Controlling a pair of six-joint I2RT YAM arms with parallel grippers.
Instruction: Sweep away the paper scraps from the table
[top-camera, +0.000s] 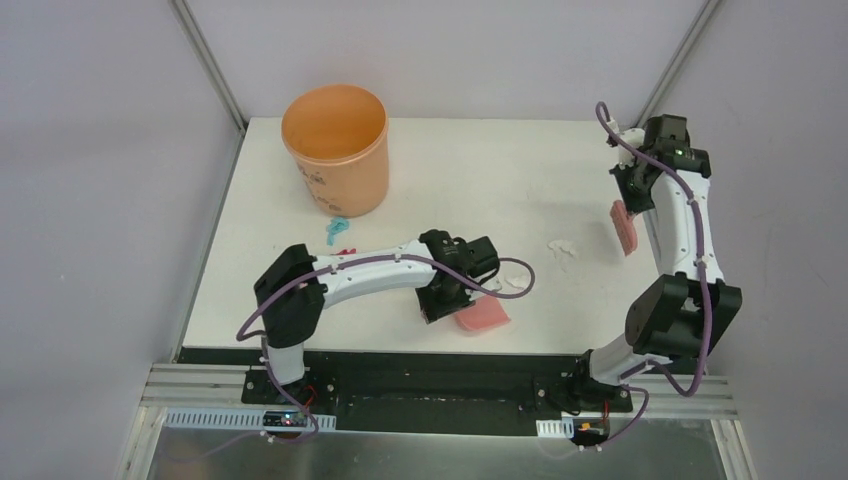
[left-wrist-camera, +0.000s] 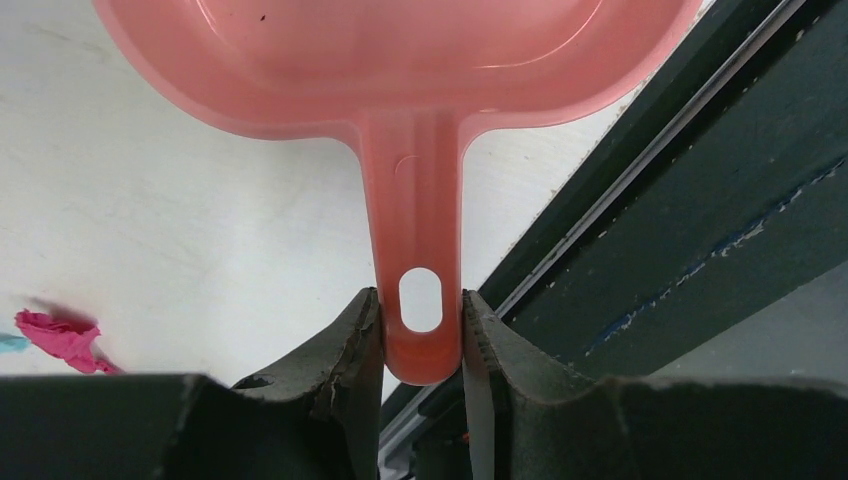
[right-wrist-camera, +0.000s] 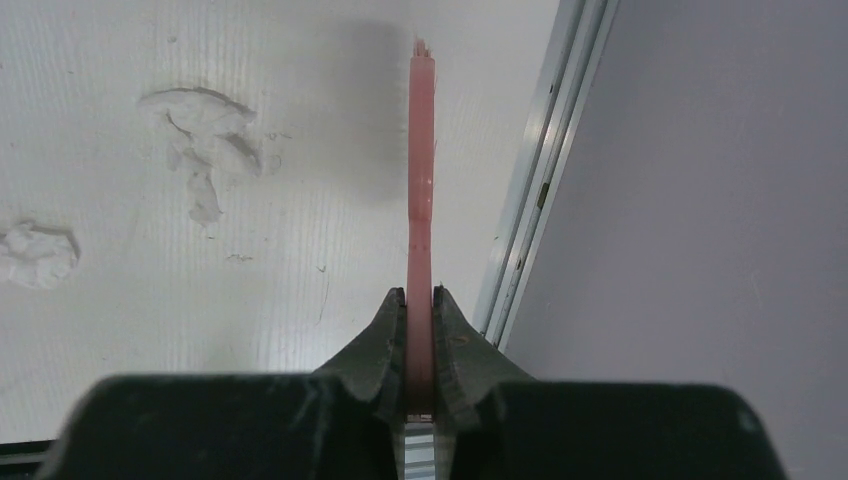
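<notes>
white table (top-camera: 450, 180): tiny paper scraps (top-camera: 335, 231) beside round orange plastic bucket (top-camera: 335, 150) | left tool (left-wrist-camera: 421, 312) pinches pink plastic dustpan (left-wrist-camera: 400, 60) | right tool (right-wrist-camera: 420, 300) pinches pink brush (right-wrist-camera: 421, 150)

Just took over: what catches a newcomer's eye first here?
The orange bucket at the far left of the table, with light blue and magenta paper scraps beside it. The left gripper clamps a pink dustpan near the front edge; the right gripper holds a pink brush at the right edge.

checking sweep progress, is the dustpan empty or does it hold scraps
Empty where visible: the dustpan shows bare pink inside but for a dark speck; its front is out of frame. A magenta scrap lies on the table.
</notes>
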